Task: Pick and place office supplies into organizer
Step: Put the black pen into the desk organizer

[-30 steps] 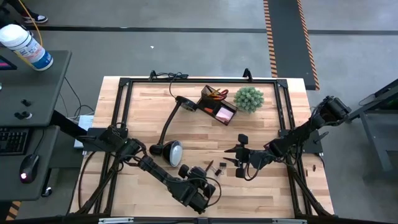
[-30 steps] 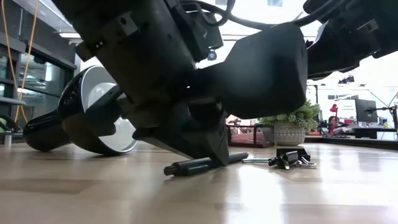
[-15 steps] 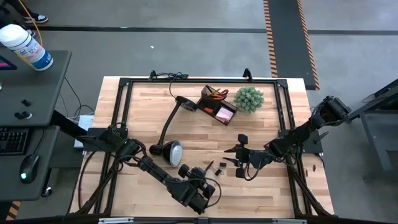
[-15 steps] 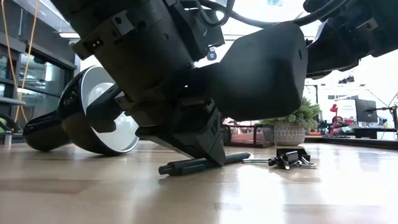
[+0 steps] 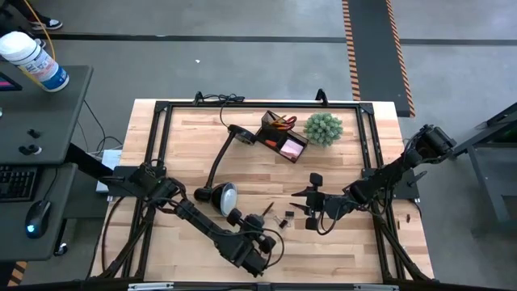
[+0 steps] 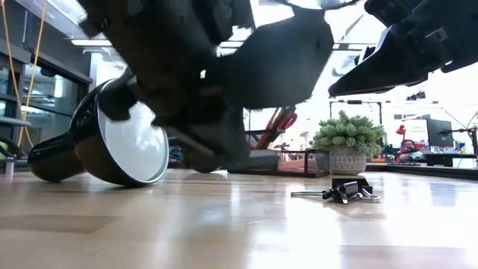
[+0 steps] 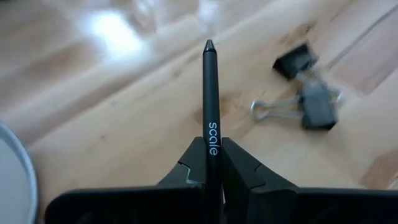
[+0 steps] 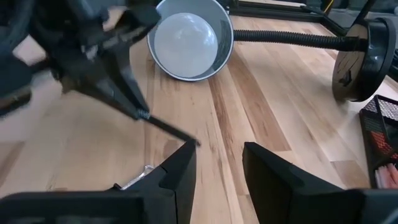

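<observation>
The counter (image 5: 339, 174) is pale wood with a smooth, glossy sheen. The pen (image 7: 210, 118) looks like matt black plastic with white lettering. The binder clips (image 7: 309, 93) have dark bodies and shiny wire handles of metal. The lamp (image 6: 112, 146) has a glossy black shade, white and smooth inside.

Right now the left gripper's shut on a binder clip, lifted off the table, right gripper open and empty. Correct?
Not the clip. The left gripper is shut on the black pen, as the left wrist view shows; the binder clips lie on the table. The right gripper is open and empty.
</observation>
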You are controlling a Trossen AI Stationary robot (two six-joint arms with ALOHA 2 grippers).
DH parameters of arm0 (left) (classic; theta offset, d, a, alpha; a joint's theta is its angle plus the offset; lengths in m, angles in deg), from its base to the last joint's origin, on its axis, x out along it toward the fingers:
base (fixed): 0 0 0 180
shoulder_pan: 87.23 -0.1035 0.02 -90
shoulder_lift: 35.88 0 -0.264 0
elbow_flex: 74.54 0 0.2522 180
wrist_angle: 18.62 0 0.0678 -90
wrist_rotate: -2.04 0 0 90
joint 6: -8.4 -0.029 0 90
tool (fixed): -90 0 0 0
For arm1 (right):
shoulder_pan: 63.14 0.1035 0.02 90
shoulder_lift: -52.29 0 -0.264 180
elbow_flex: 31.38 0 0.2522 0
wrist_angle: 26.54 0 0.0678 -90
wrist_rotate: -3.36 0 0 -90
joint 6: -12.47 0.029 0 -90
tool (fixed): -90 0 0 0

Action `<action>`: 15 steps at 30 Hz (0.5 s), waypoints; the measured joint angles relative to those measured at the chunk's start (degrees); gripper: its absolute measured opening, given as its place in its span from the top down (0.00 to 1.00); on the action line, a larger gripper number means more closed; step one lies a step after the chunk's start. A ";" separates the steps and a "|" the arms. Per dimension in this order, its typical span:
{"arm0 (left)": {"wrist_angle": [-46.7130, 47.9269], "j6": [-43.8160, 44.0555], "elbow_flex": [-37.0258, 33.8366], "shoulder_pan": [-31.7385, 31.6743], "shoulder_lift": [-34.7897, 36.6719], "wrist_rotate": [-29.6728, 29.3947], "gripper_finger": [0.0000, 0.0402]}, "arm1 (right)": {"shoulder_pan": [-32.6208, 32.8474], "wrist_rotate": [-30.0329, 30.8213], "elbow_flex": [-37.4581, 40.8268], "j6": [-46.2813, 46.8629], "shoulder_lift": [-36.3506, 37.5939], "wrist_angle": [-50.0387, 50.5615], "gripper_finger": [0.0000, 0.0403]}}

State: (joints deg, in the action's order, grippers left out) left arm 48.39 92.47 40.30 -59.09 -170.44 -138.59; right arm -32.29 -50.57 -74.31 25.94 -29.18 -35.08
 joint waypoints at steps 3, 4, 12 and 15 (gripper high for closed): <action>3.02 0.31 0.08 0.38 1.05 -2.22 1.00 | 0.00 0.23 0.00 -0.04 0.00 0.59 0.70; 4.18 0.35 0.04 0.37 1.48 -3.00 1.00 | 0.02 0.53 0.00 -0.04 0.00 0.87 0.70; 15.60 -0.23 0.07 0.37 8.67 -10.54 1.00 | 0.00 2.47 0.00 0.03 0.00 1.96 0.70; 19.49 -2.55 0.11 0.33 11.31 -13.16 1.00 | 0.00 2.73 0.00 0.01 0.00 1.89 0.70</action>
State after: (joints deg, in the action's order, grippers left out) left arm 67.88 89.92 40.41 -58.76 -159.13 -151.75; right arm -32.29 -47.84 -74.31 25.95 -29.18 -33.19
